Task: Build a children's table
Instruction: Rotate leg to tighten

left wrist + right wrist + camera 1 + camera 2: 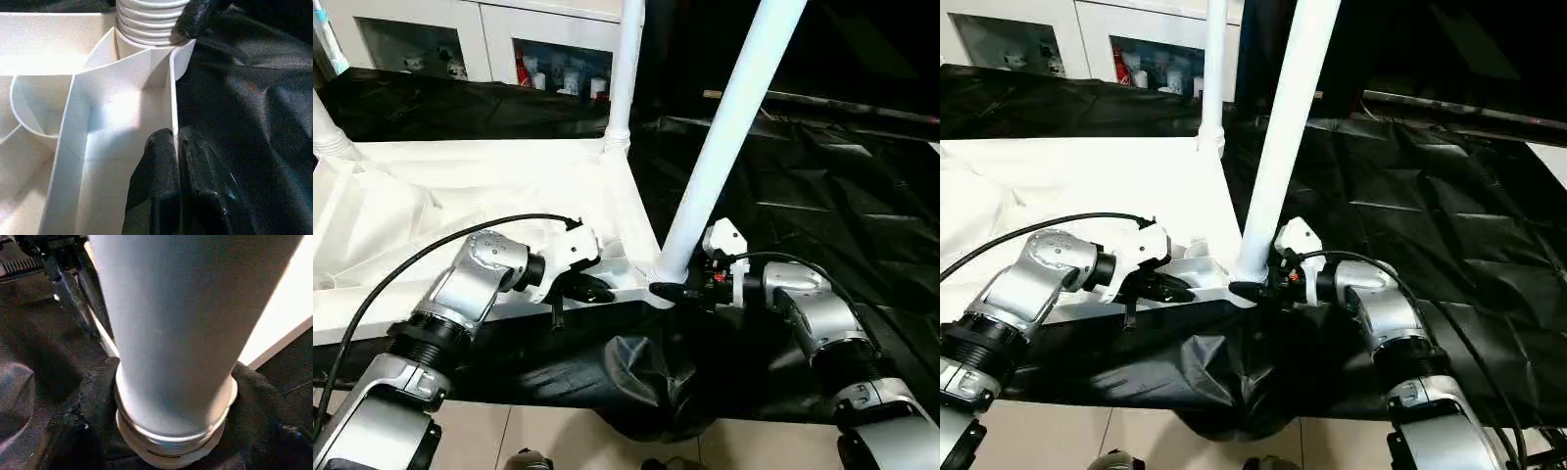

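The white tabletop (431, 196) lies upside down on the black-draped work table. One white leg (625, 78) stands upright in the far right corner socket, and another leg (328, 132) rises at the far left. A third leg (724, 127) leans in the near right corner socket, its ribbed end (146, 22) seated there. My right gripper (680, 289) is shut on this leg's base (171, 382). My left gripper (582, 287) is shut on the tabletop's near rim beside that corner, and its fingers (161, 166) pinch the thin wall (172, 98).
The black cloth (803, 176) covers the work table to the right and bunches over the front edge (646, 377). A white cabinet with glass doors (558, 69) stands behind. A black cable (440, 245) loops over my left forearm.
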